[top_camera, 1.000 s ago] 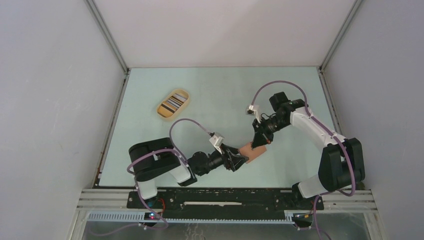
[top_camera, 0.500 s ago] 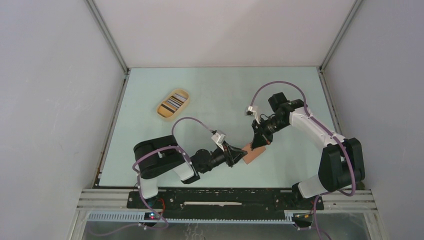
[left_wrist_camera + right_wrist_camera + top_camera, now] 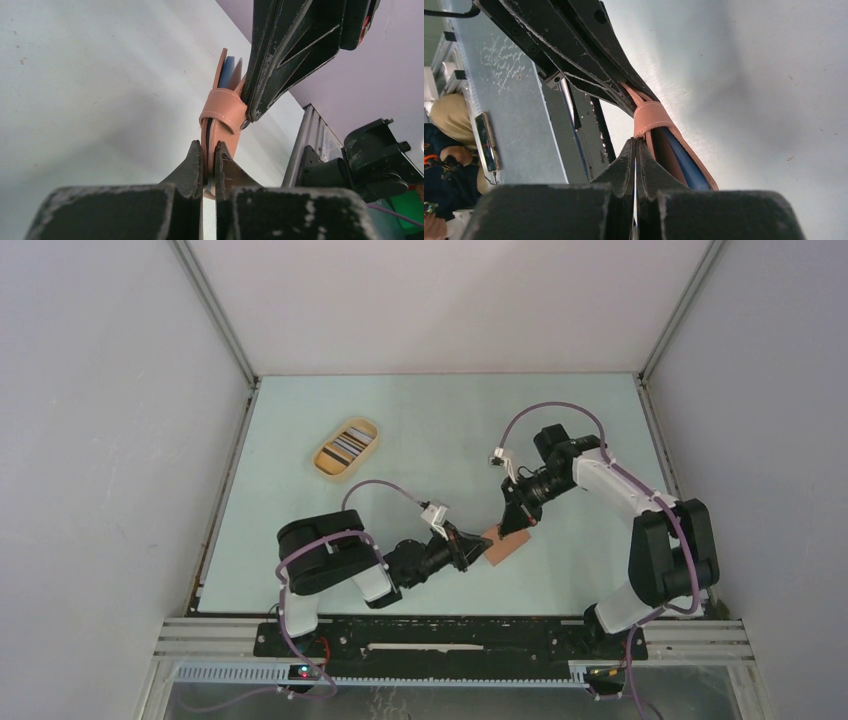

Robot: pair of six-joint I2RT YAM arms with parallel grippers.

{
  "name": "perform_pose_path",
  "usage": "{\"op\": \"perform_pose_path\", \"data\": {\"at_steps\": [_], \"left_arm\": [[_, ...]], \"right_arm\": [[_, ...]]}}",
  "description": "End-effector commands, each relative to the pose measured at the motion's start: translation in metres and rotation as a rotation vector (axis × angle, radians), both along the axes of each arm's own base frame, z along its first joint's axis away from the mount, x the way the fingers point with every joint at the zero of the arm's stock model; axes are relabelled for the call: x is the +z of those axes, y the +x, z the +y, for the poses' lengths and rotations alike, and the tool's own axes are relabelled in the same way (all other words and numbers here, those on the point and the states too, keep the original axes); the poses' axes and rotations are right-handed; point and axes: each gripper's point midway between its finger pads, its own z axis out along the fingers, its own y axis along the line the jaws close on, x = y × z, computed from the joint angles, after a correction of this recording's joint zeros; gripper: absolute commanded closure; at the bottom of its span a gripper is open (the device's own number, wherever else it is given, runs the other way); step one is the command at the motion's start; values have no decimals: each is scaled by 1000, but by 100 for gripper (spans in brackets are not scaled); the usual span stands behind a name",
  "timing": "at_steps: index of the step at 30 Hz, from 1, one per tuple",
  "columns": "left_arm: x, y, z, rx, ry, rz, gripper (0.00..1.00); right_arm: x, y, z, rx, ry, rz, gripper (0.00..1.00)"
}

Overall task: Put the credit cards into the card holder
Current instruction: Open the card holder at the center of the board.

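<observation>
The reddish-brown card holder (image 3: 506,545) hangs just above the table between both grippers. In the left wrist view my left gripper (image 3: 209,151) is shut on the lower edge of the card holder (image 3: 222,112), and a blue credit card (image 3: 229,70) sticks out of its top. My right gripper (image 3: 518,524) comes down from the far side. It is shut (image 3: 636,146) on a thin flap of the holder next to the snap tab (image 3: 651,117), and the blue card (image 3: 687,162) sits in the pocket beside it. More credit cards (image 3: 348,445) lie in the oval tan tray.
The oval tan tray (image 3: 325,466) stands at the back left of the pale green table (image 3: 440,430). Grey walls close in both sides. A black rail (image 3: 450,635) runs along the near edge by the arm bases.
My left gripper has closed from wide open onto the card holder's left edge. The holder and right gripper have barely moved.
</observation>
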Motion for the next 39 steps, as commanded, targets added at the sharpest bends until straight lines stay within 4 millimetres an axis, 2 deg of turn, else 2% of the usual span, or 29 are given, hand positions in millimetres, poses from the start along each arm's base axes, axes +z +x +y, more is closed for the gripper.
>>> {"op": "perform_pose_path", "data": {"at_steps": [1, 9, 32, 39], "left_arm": [[-14, 24, 2, 115, 52, 42, 100], [-28, 27, -1, 127, 125, 70, 100], [-56, 37, 8, 211, 302, 112, 100], [-31, 26, -1, 133, 173, 59, 100]], "right_arm": [[31, -5, 17, -18, 144, 106, 100], [39, -3, 20, -43, 186, 149, 100], [35, 6, 24, -114, 190, 247, 100], [30, 10, 21, -122, 160, 213, 100]]}}
